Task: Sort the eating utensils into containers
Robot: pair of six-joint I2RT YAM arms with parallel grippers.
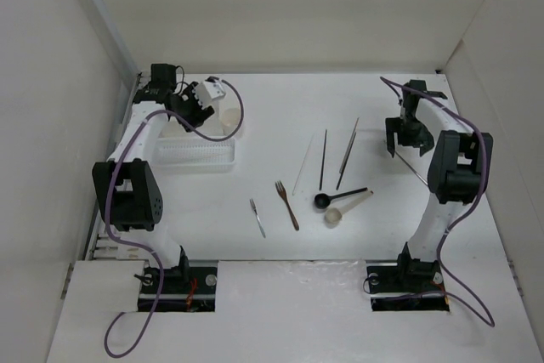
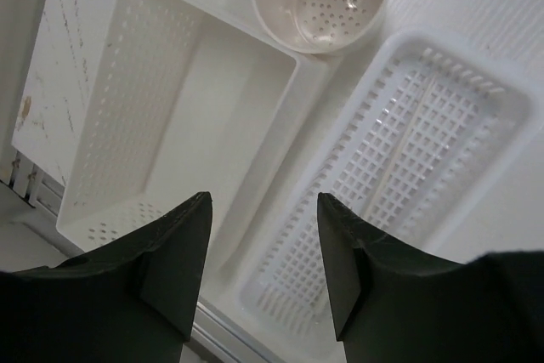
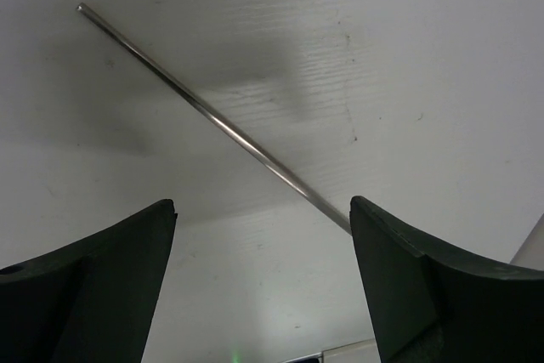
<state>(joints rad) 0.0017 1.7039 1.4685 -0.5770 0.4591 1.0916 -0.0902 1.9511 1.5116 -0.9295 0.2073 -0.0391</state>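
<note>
Right gripper [image 3: 262, 208], spread wide, hovers over the metal chopstick [image 3: 197, 104], likely to grasp it; left gripper [image 2: 264, 203], well apart, also spread.

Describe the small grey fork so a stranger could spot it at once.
On the white table, look to the middle. The small grey fork is the leftmost utensil lying there, just left of the longer brown fork. It is shorter, thinner and paler than that neighbour.

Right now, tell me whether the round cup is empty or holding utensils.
Empty. The left wrist view looks into the round cup: only its perforated bottom shows, no utensil inside.
</note>
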